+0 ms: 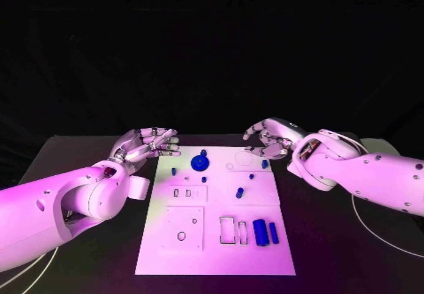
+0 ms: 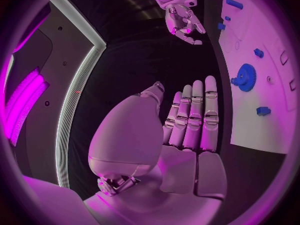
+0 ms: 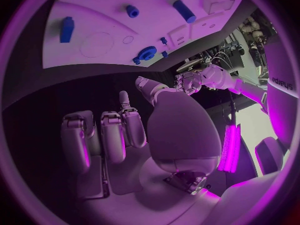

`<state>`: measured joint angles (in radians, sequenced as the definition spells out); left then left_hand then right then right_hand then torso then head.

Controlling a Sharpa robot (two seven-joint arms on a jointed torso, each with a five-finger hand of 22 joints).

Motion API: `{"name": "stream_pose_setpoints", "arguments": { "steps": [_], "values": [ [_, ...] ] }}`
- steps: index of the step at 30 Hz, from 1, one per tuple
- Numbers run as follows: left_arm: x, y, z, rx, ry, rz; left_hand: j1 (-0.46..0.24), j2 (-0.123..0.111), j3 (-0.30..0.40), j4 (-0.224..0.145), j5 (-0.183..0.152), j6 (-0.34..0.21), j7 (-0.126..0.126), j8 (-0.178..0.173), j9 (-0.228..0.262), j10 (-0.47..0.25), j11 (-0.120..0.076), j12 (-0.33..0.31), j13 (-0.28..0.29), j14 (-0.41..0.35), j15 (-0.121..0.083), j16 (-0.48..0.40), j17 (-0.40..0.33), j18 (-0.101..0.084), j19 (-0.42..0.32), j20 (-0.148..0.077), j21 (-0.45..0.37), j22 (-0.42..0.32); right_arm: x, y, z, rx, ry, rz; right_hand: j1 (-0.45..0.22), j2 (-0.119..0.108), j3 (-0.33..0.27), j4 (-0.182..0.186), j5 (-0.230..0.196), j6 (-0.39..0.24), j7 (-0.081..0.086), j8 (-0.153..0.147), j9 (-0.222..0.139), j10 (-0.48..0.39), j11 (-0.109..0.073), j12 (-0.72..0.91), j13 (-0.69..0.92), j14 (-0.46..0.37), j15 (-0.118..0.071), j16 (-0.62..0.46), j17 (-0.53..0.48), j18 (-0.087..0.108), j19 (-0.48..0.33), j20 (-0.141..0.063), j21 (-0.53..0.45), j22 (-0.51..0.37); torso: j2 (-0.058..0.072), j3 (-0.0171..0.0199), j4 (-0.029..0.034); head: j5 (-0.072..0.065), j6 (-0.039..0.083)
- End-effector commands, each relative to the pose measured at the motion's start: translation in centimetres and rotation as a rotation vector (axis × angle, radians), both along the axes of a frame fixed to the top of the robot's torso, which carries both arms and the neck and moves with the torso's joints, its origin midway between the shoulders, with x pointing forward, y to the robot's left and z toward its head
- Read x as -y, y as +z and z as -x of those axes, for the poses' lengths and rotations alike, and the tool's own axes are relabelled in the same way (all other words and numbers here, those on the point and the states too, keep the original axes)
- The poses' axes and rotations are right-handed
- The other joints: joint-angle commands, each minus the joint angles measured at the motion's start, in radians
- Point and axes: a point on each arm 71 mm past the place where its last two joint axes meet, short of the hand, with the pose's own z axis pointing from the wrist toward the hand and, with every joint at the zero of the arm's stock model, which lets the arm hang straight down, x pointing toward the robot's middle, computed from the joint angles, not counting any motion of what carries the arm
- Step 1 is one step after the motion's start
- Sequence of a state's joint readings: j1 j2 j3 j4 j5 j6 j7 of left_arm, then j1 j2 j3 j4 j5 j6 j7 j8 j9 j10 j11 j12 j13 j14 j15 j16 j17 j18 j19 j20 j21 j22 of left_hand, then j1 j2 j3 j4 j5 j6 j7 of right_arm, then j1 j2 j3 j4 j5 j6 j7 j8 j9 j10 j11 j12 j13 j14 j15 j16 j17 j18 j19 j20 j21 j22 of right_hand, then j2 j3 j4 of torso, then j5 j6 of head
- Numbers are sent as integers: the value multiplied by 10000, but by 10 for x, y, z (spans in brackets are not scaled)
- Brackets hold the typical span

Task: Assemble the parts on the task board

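Hovering just off the far-left corner of the task board (image 1: 216, 257), the left hand (image 1: 146, 145) holds nothing — fingers extended side by side, loosely apart. Right hand (image 1: 272, 138) hangs over the board's far-right corner, fingers curled downward, nothing in its grasp, not touching the board. Blue gear (image 1: 200, 162) sits near the board's far edge; two blue cylinders (image 1: 266, 232) lie toward its near right. Lettering on the left forearm in the right wrist view — it reads "sharpa".

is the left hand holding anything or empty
Empty. The left hand shows a bare palm with fingers straight and nothing between them; it hovers by the board's far left corner.
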<state>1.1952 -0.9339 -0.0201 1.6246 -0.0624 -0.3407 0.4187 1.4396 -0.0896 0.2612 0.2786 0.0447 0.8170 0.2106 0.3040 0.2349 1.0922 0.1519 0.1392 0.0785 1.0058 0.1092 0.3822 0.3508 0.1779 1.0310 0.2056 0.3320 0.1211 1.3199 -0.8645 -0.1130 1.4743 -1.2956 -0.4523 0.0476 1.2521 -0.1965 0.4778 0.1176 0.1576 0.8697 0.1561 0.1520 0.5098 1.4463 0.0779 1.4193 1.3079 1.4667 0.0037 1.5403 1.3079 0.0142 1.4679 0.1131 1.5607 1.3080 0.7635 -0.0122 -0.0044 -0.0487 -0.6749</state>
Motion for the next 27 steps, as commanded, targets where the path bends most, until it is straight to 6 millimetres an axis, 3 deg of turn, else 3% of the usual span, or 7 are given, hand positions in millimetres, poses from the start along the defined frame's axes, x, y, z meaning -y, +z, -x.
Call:
{"name": "stream_pose_setpoints", "arguments": {
  "steps": [1,6,8,12,14,18,27],
  "values": [
    [4,2,1,111,-263,170,30,-31,82,-13,57,39,-27,-85,-13,-114,16,-118,-43,5,-35,-70,43,52,82,-12,38,-17,17,-4,8,-969,722,-1375,-1,-105,-124,-9,-354,-321,-33,-183,-54,72,-71,92,1230,895,-42,79,1978,-119,964,-30,36,2557,-37,51,-85,-41,37],
    [3,2,2,135,-274,184,43,-49,120,-21,56,7,-68,-119,-21,-210,13,-231,-79,4,-33,-88,69,51,90,-15,40,-23,55,-16,13,-1256,142,-1619,162,-122,-139,-136,-267,-391,-10,-228,-38,65,-62,81,1222,897,-37,83,1986,-122,972,-39,44,2567,-41,125,-160,-43,32],
    [3,2,2,137,-273,184,43,-49,120,-21,56,7,-68,-119,-21,-210,13,-231,-79,4,-33,-88,69,51,90,-15,40,-23,64,-22,15,-1378,-27,-1629,212,-126,-153,-179,-243,-474,44,-279,-41,48,-23,60,1205,898,-8,85,1991,-120,965,-26,37,2560,-47,144,-172,-87,-16],
    [4,2,2,139,-299,195,43,-50,123,-21,57,5,-69,-121,-21,-215,13,-238,-81,3,-33,-89,70,51,90,-15,40,-24,72,-35,17,-1632,-220,-1600,269,-127,-176,-230,-190,-591,108,-352,-43,24,32,35,1184,894,43,80,1977,-114,950,7,21,2543,-51,181,-166,-29,-113],
    [5,2,1,136,-304,195,42,-51,126,-21,56,1,-66,-125,-22,-224,14,-250,-84,0,-32,-93,73,50,89,-15,39,-25,73,-42,18,-1762,-241,-1558,322,-110,-170,-269,-115,-625,133,-375,-36,20,56,33,1184,893,68,79,1976,-111,941,29,12,2535,-52,158,-135,-19,-129],
    [3,2,0,129,-263,175,42,-53,129,-21,56,-2,-62,-128,-23,-231,16,-260,-87,-3,-31,-96,75,49,88,-14,38,-26,71,-51,16,-1944,-264,-1476,369,-100,-163,-308,-34,-633,149,-385,-25,14,72,28,1180,893,86,80,1978,-111,942,48,12,2535,-48,190,-103,-49,-130],
    [2,1,-1,118,-239,161,40,-54,131,-20,56,-5,-58,-131,-24,-237,18,-267,-89,-5,-30,-99,76,49,87,-14,38,-27,67,-64,4,-2167,-536,-1198,390,-98,-164,-331,19,-667,163,-408,-22,28,84,47,1199,897,98,86,1995,-113,946,62,17,2540,-43,192,-30,-91,-193]
  ]
}}
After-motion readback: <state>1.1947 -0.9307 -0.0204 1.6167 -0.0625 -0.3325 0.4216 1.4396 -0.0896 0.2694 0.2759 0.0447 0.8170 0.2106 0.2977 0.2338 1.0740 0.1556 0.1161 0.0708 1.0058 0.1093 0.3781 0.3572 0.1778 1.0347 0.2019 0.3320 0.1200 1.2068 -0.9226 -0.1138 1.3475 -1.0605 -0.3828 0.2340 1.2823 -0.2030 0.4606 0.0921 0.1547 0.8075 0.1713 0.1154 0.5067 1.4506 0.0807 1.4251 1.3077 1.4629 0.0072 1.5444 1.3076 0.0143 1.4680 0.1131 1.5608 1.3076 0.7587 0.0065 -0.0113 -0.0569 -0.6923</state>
